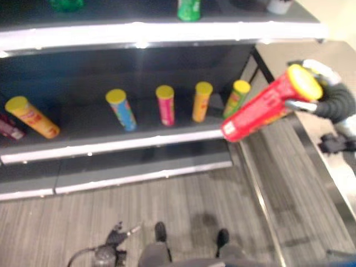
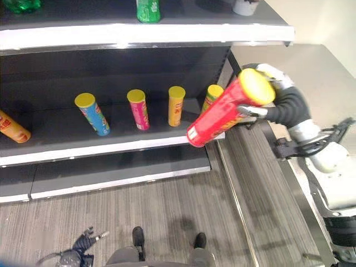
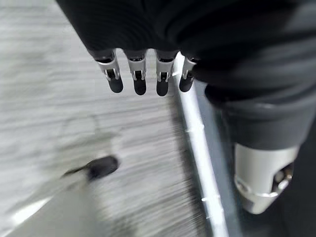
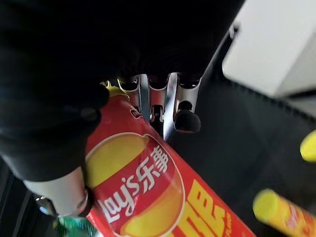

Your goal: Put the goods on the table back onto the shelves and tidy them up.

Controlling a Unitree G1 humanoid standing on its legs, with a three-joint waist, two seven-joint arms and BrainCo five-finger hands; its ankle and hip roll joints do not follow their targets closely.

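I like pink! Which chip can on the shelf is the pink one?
The pink chip can stands third from left, between the blue can and orange can.

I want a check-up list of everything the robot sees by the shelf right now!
Surface: dark middle shelf, bare between the cans.
Job's things: red chip can held tilted near the shelf's right end; blue, pink, orange and green cans standing; yellow can leaning.
Clutter: green bottle on upper shelf.
Hands: right hand curled round the red chip can; left hand hangs with straight fingers.
Cables: a dark one curving by the left hand.
Surroundings: grey striped floor.
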